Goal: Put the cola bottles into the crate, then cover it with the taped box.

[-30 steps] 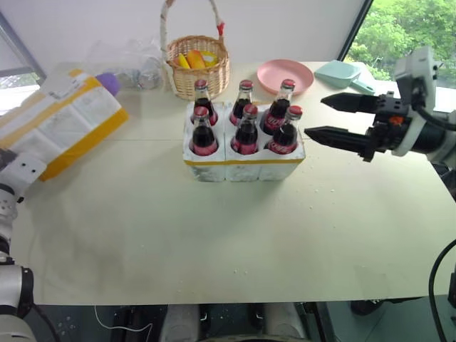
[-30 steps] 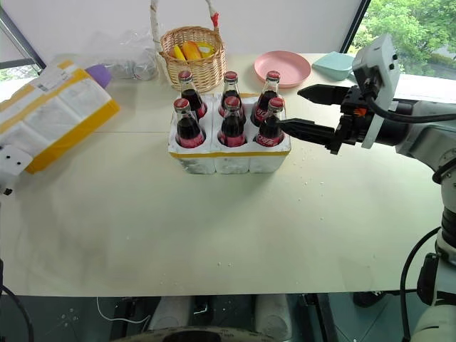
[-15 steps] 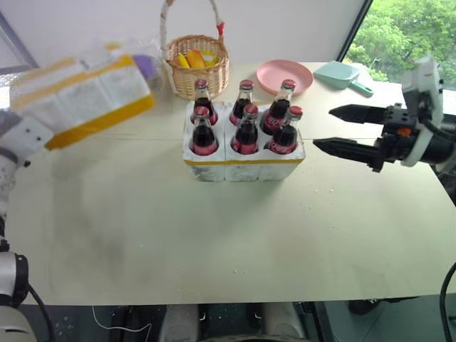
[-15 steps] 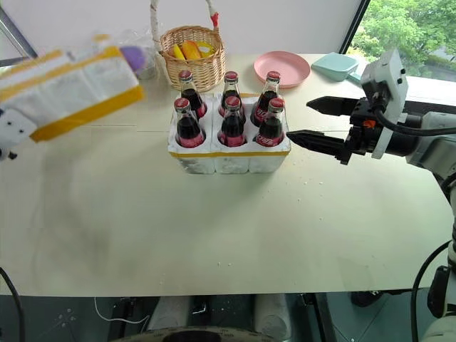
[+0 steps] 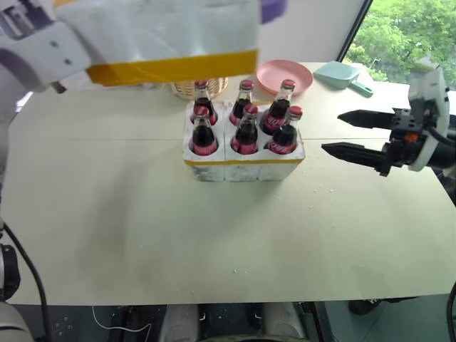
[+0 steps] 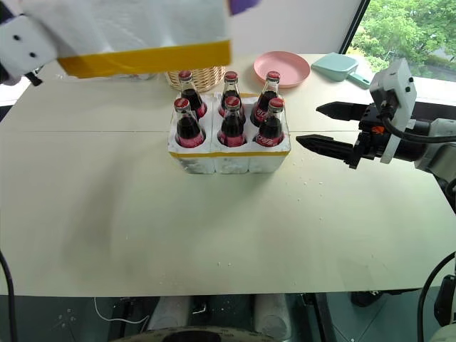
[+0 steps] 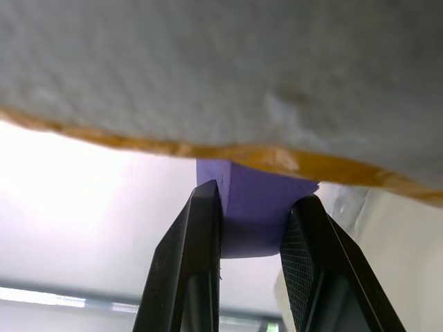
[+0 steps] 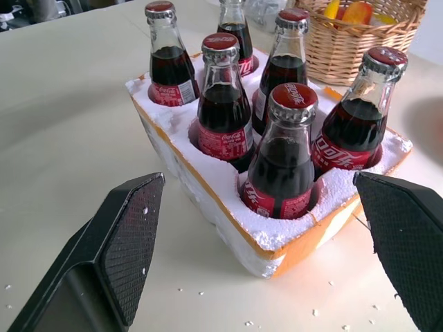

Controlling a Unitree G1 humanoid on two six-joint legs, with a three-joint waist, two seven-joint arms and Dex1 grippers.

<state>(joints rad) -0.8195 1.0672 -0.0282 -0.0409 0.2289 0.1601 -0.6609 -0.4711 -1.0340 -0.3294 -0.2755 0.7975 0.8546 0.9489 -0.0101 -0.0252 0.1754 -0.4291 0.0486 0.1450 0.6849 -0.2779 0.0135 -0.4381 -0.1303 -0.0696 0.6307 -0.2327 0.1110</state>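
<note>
Six cola bottles (image 5: 245, 117) are standing upright in the six wells of the crate (image 5: 244, 162), two rows of three, and the crate is sitting on the pale surface (image 5: 214, 242) with its yellow tape band along the upper edge.

The taped box (image 5: 160, 35) is hanging in the air, up and to the left of the crate and on its far side, its yellow band facing the camera and covering most of the wicker basket (image 5: 199, 87) that is standing just behind the crate. In the left wrist view the left end effector (image 7: 252, 228) is pinching a purple tab (image 7: 252, 214) between its two black fingers (image 7: 201, 249), closed tight on it, with the box's white foam and yellow-taped edge lying right above the tab. Whether the tab is fixed to the box I cannot tell.

The right end effector (image 5: 347, 133) is hovering to the right of the crate, near it but apart, its two fingers spread wide and gripping nothing, pointing toward the bottles. In the right wrist view the crate is showing between those spread fingers.

A pink plate (image 5: 285, 75) is lying behind the crate to the right, and a mint-green dustpan (image 5: 343, 75) is resting farther right of the plate.
</note>
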